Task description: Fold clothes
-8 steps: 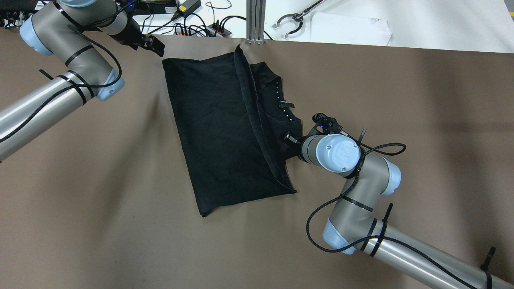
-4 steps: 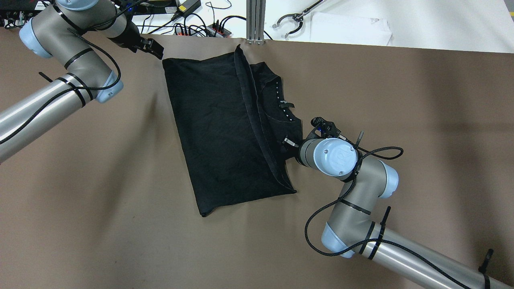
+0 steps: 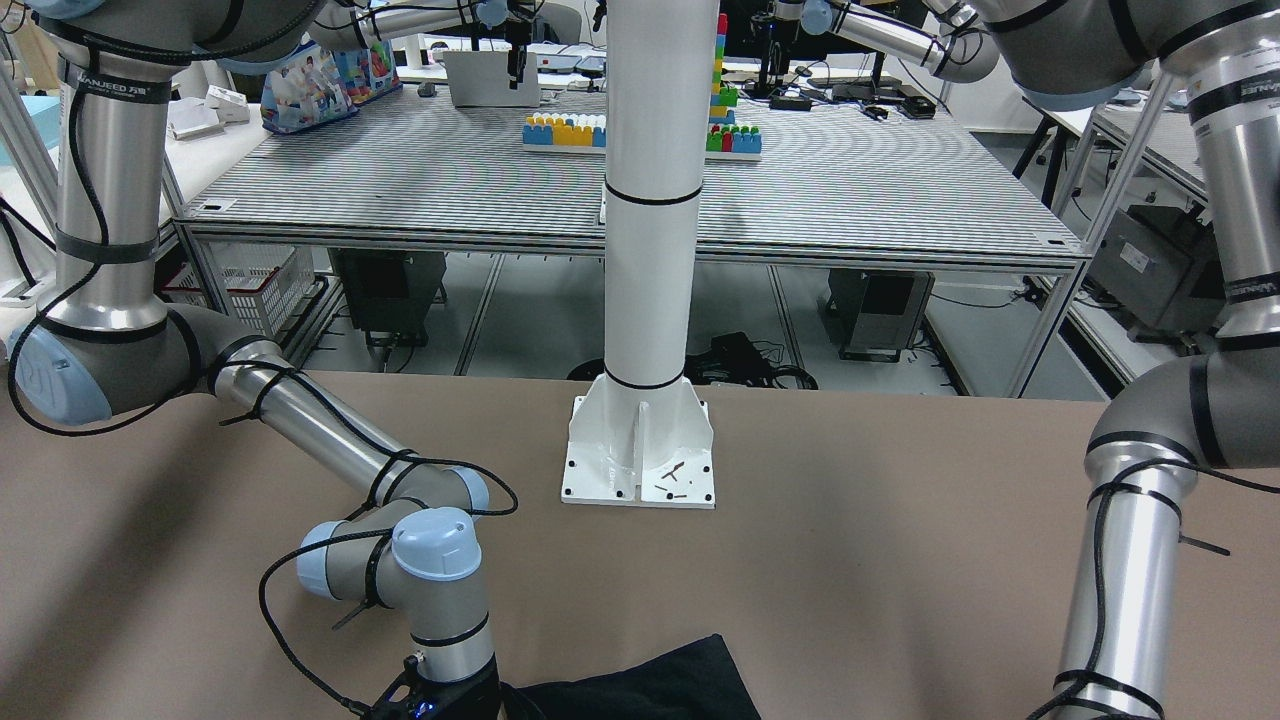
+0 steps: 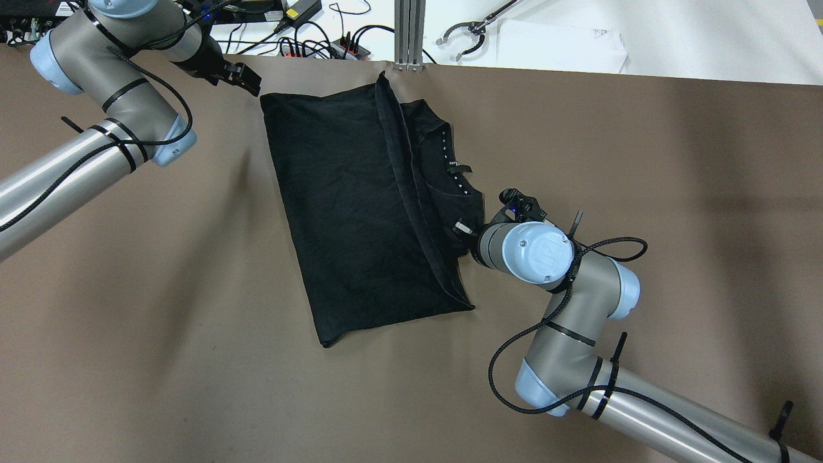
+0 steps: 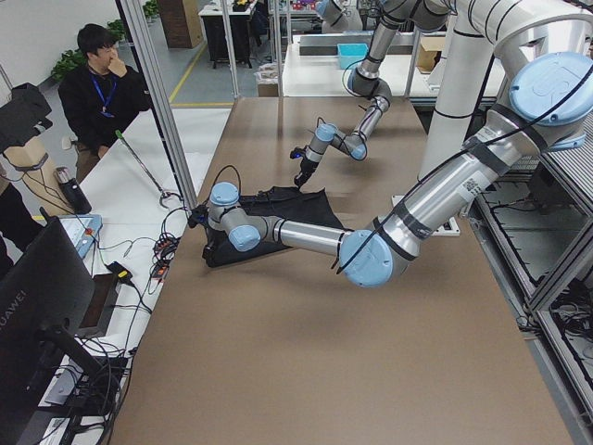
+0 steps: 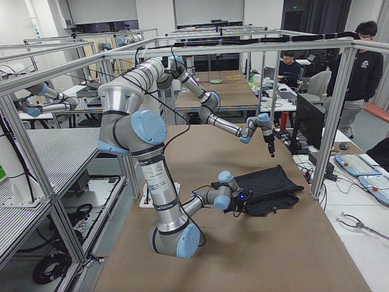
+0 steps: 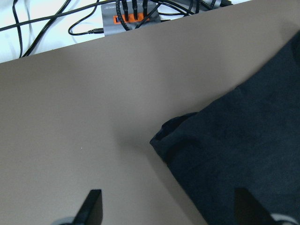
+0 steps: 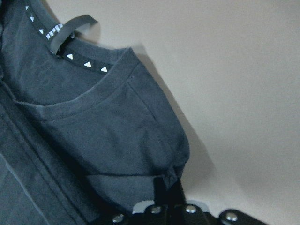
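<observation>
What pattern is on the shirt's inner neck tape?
A row of small white triangles on black neck tape of the shirt; clearest in the right wrist view.

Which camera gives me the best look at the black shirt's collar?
Right wrist view: the black T-shirt's ribbed collar is in the upper left of the frame, close up. Overhead shows it small; the side views only a dark heap; front-facing and left wrist only other edges.
</observation>
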You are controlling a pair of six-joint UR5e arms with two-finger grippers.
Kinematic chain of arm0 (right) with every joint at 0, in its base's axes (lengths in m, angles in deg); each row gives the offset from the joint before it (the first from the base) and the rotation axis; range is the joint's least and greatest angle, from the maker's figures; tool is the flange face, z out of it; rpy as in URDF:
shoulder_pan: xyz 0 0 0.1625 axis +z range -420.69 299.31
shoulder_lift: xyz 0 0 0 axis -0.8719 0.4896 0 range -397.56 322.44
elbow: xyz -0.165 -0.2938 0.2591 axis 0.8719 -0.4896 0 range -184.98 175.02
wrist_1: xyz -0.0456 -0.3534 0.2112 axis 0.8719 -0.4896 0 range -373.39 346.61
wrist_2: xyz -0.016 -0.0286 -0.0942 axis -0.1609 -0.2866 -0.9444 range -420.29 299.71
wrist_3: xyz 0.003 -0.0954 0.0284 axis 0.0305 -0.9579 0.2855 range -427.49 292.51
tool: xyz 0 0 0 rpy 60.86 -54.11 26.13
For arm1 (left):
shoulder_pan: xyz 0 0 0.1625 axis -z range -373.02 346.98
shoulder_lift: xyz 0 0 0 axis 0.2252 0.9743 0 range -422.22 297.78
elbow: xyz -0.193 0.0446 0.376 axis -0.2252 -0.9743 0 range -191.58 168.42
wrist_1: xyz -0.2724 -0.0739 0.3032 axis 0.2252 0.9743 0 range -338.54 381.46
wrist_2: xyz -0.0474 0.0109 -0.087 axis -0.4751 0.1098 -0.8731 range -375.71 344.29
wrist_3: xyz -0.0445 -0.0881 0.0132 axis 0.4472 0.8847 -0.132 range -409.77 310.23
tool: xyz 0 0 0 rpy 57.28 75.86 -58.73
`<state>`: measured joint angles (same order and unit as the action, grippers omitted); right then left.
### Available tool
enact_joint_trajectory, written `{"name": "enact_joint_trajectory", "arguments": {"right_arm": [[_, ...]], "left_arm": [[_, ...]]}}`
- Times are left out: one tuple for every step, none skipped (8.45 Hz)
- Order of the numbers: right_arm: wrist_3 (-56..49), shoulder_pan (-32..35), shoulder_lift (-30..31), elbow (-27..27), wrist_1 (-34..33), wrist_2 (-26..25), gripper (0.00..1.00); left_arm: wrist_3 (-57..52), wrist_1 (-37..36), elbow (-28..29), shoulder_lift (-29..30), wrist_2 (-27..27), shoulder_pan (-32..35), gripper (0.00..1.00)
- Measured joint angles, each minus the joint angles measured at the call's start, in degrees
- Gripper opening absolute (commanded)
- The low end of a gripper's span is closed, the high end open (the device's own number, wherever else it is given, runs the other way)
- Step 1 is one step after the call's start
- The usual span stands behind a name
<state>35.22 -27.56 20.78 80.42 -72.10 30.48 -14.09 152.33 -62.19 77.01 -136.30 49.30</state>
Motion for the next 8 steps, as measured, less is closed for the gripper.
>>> {"name": "enact_joint_trajectory", "arguments": {"right_arm": [[-0.14, -0.14, 1.44, 3.01, -1.43, 0.29, 0.00], [-0.27, -1.18, 4.08, 7.62, -2.93, 0.46, 0.00], [-0.26, -3.63, 7.32, 12.46, -3.86, -0.04, 0.00], [-0.05, -6.49, 9.87, 16.39, -4.30, -1.41, 0.00], [0.15, -9.02, 11.36, 18.55, -4.52, -3.29, 0.00], [0.22, -10.49, 12.10, 19.41, -4.57, -4.54, 0.00], [0.10, -11.18, 12.48, 19.76, -4.57, -5.15, 0.00], [-0.27, -11.43, 12.62, 19.91, -4.58, -5.37, 0.00]], "left_arm": [[0.00, 0.00, -0.16, -0.05, 0.00, -0.01, 1.00], [0.04, 0.00, -0.59, -0.36, 0.00, -0.04, 1.00], [0.07, 0.00, -1.18, -0.85, 0.00, -0.03, 1.00], [0.10, 0.00, -1.70, -1.28, 0.00, -0.05, 1.00], [0.23, 0.00, -2.09, -1.52, 0.00, -0.09, 1.00], [0.41, 0.00, -2.27, -1.62, 0.00, -0.18, 1.00], [0.53, 0.00, -2.35, -1.66, 0.00, -0.22, 1.00], [0.58, 0.04, -2.41, -1.71, 0.00, -0.24, 1.00]]}}
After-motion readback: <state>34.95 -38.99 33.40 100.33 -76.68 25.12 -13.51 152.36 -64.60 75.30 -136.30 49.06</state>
